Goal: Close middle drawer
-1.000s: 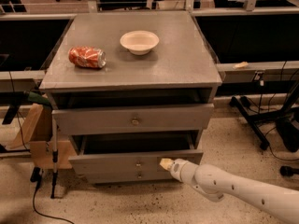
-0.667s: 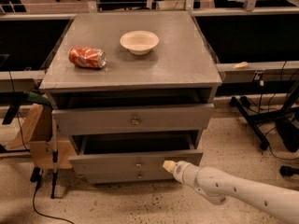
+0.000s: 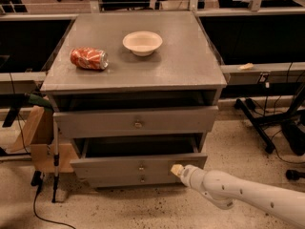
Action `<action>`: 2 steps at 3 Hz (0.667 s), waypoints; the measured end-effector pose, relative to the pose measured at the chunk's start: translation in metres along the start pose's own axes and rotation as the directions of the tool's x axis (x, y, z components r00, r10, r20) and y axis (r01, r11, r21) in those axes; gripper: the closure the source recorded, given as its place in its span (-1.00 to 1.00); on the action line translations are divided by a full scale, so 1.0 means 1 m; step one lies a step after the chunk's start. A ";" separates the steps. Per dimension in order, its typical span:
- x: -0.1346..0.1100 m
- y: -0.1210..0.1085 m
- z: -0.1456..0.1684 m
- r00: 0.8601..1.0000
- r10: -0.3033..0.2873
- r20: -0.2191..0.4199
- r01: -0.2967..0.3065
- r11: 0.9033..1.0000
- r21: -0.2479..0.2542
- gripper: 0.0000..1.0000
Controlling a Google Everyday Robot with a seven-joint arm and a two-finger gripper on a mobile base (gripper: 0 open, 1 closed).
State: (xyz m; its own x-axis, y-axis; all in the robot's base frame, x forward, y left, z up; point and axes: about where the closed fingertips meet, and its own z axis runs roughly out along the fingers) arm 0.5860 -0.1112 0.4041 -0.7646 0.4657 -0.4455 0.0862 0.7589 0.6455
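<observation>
Although the gripper [image 3: 177, 170] has crept slightly rightward along the panel over the last second, the middle drawer [image 3: 107, 167] shows no inward travel that can be made out; it stands pulled out, so the task is judged not yet done.

Left to right: a crushed red can [image 3: 89, 58] lies on its side on the cabinet top [image 3: 186, 66]; a pale bowl [image 3: 142, 42] sits upright just right of it; beneath, the taller-fronted upper drawer [image 3: 86, 123] also stands open.

The middle drawer sits directly below that one, a dark gap showing behind its low front; its small round knob [image 3: 141, 167] is at centre; its long axis runs left to right across the view; its front faces the camera, so closing means travel away from the viewer into the carcass.

The gripper is at the right part of that front, touching or very nearly so; the claw is closed.
</observation>
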 end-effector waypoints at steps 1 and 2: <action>-0.015 -0.011 0.005 0.992 0.107 0.062 -0.107 0.994 0.004 1.00; -0.014 -0.012 0.003 0.991 0.119 0.069 -0.119 0.993 0.003 1.00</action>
State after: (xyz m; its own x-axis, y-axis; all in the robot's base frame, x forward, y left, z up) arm 0.5982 -0.1255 0.4006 -0.7034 0.5827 -0.4072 0.1789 0.6995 0.6919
